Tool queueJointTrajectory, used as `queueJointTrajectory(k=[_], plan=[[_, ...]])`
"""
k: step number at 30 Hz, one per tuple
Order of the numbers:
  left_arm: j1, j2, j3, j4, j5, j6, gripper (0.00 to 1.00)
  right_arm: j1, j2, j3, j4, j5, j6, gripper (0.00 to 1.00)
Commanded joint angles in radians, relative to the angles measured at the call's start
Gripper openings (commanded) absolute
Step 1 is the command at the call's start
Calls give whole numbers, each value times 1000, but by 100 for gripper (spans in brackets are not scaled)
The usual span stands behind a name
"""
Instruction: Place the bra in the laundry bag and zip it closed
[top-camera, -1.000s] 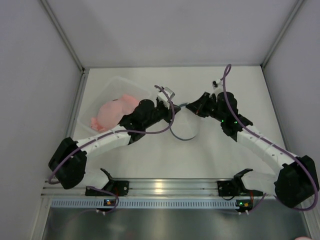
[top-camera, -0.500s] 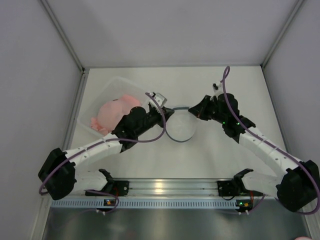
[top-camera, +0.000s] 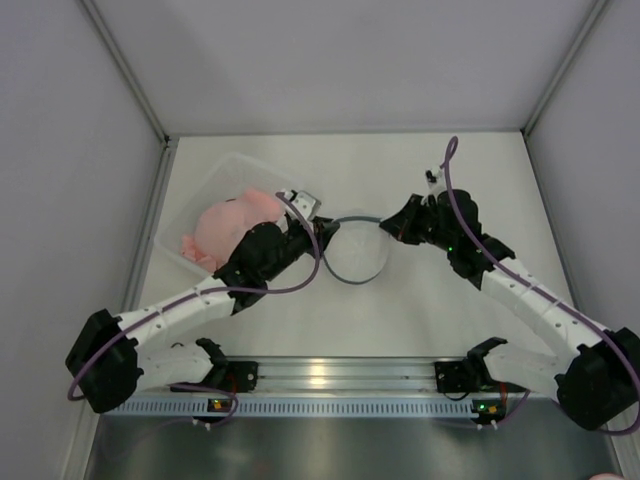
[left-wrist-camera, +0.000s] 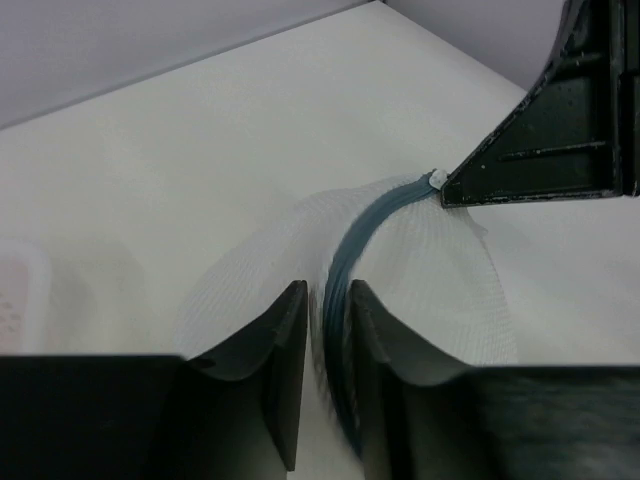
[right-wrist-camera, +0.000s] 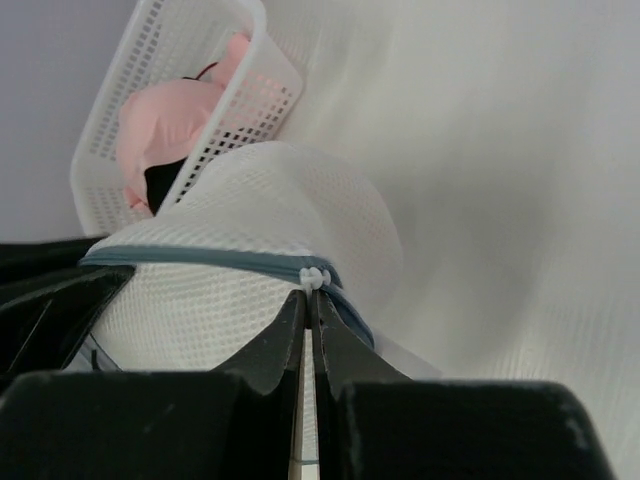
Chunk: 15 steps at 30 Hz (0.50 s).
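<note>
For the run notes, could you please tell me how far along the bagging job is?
Not done yet: the bra still lies in the clear bin, not in the laundry bag. In hand: the left gripper is slightly open around the dark rim, the right gripper holds the zip pull. Left: putting the bra in and closing the zip; the open stretch is hidden.

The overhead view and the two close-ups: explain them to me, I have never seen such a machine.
Two robot arms, the left arm and the right arm, are bolted at the near edge of a table. The overhead view looks down on both. Each close-up comes from a camera on one wrist. On the table are a clear bin holding a pink bra, and a round mesh laundry bag. The right end effector is shut on a small white tab on the bag's dark rim. The left end effector straddles that rim on the other side, slightly open.
</note>
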Motion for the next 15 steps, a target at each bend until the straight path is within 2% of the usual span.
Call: queueJointTrajectory(k=[1, 2, 4, 5, 7, 10, 12, 13, 15], plan=[[30, -55, 34, 106, -24, 12, 36, -30, -24, -5, -110, 200, -101, 0], [30, -46, 52, 77, 43, 21, 52, -30, -25, -11, -92, 189, -107, 0], [30, -3, 138, -50, 129, 70, 73, -30, -36, -23, -35, 128, -152, 0], [30, 15, 175, -99, 155, 96, 98, -30, -36, -20, -29, 114, -167, 0], [30, 80, 283, -240, 209, 177, 98, -30, -24, 3, -35, 80, -244, 0], [30, 185, 389, -322, 269, 288, 98, -28, -30, 4, 9, 0, -385, 0], [33, 285, 451, -381, 319, 361, 98, -16, -71, -9, 25, 21, -442, 0], [35, 322, 524, -415, 391, 387, 97, -13, -75, -3, 19, 29, -460, 0], [36, 431, 595, -529, 444, 447, 93, -13, -72, 24, -29, 20, -526, 0]])
